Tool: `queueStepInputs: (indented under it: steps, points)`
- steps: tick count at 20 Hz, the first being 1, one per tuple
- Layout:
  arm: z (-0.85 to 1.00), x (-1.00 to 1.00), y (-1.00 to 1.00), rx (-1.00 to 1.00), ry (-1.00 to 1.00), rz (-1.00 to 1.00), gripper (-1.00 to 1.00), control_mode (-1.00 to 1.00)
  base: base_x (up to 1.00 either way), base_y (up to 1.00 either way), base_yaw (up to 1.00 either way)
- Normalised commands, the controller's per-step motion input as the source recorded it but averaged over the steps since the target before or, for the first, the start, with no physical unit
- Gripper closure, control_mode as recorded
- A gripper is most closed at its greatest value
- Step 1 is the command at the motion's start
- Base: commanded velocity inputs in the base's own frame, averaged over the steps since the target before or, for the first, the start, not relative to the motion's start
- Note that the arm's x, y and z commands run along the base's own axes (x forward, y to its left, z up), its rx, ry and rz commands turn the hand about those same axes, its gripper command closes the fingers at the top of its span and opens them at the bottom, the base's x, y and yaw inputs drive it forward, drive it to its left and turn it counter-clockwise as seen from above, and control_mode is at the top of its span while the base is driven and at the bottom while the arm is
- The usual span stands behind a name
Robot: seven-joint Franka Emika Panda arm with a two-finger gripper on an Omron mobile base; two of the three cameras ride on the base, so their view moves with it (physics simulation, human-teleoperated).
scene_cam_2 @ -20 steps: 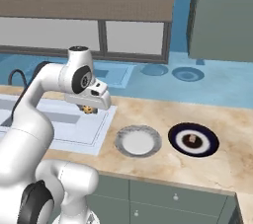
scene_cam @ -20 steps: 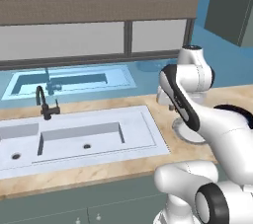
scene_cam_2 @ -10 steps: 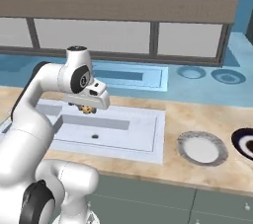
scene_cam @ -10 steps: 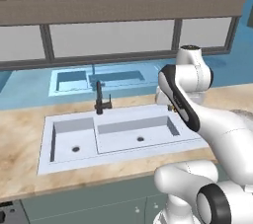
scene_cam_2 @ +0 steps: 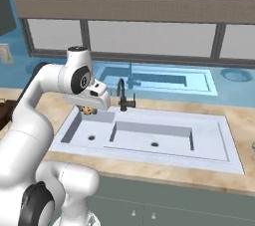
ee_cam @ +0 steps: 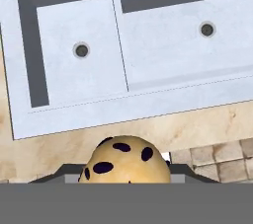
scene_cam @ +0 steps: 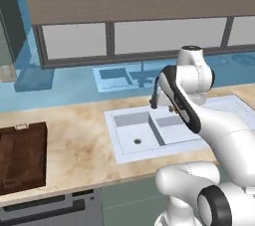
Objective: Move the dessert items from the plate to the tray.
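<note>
cookies: 1 tan one with dark specks (ee_cam: 127,161) | trays: 1 dark wooden tray (scene_cam: 21,158) | sinks: 1 white sink (scene_cam_2: 149,134), 2 basins, 2 drain holes | taps: 1 black tap (scene_cam_2: 123,95) | robot arms: 1

Dark wooden tray (scene_cam: 22,158) far left of white sink (scene_cam: 164,128).

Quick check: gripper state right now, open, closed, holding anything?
Gripper: closed on the tan dark-specked dessert piece, carried above the sink.
</note>
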Motion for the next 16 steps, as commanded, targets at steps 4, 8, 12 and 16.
queueStepInputs:
  steps: [4, 8, 12, 16]
  points:
    - [0.00, 0.00, 0.00, 0.00, 0.00, 0.00, 1.00, 1.00, 0.00, 0.95, -0.03]
    - [0.00, 0.00, 0.00, 0.00, 0.00, 0.00, 1.00, 1.00, 0.00, 0.94, -0.02]
    - [0.00, 0.00, 0.00, 0.00, 0.00, 0.00, 1.00, 1.00, 0.00, 0.91, -0.02]
    - [0.00, 0.00, 0.00, 0.00, 0.00, 0.00, 1.00, 1.00, 0.00, 0.78, -0.01]
